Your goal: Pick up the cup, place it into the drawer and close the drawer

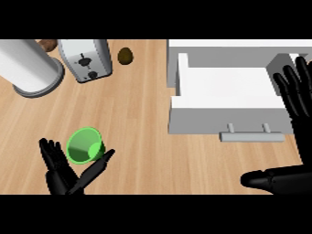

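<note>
Left hand point(65, 170) open, fingers straight, thumb spread; green cup point(85, 146) stands upright in the gap between thumb and fingers, not grasped. Bare counter point(138, 137) stretches to its right up to the open white drawer point(226, 98), handle point(251, 134) facing the robot. Right hand point(307, 98) open, fingers up, at the drawer's right edge. Toaster point(85, 59) and paper roll point(23, 66) well beyond the left hand.

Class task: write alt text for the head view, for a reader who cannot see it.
The left hand, open, reaches a green cup standing on a wooden counter. To the right an open white drawer waits beside the raised, open right hand; a toaster stands behind.
</note>
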Controlling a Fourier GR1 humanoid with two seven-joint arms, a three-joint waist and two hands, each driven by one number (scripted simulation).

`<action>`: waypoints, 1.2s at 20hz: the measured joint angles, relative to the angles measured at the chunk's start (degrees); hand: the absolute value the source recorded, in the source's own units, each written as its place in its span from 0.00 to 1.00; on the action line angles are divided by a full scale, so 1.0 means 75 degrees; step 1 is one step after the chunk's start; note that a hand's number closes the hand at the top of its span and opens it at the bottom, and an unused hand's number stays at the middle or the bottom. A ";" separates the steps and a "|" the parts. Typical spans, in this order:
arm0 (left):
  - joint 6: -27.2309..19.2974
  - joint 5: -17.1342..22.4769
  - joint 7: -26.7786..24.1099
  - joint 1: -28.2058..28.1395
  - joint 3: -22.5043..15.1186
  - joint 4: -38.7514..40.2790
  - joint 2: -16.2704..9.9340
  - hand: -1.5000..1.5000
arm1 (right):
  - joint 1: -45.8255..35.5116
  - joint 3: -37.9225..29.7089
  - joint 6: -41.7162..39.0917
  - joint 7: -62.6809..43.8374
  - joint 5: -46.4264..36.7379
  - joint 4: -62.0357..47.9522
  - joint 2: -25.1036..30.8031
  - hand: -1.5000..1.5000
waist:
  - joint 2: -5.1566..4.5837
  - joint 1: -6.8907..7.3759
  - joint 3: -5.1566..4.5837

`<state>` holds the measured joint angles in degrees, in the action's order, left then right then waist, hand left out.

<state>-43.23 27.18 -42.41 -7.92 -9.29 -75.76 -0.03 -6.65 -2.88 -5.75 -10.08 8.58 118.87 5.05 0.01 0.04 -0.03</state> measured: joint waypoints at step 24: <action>0.1745 0.1180 -0.1755 0.1282 0.1055 0.3042 -0.0086 0.00 | 0.0090 0.0284 -0.0007 -0.0012 -0.0203 0.0174 -0.0173 0.00 | -0.0001 -0.0014 0.0002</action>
<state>-30.15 36.03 -55.58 1.69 -1.38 -52.95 -0.68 -5.97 -0.76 -5.81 -10.17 7.05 120.18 3.75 0.00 -0.06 -0.01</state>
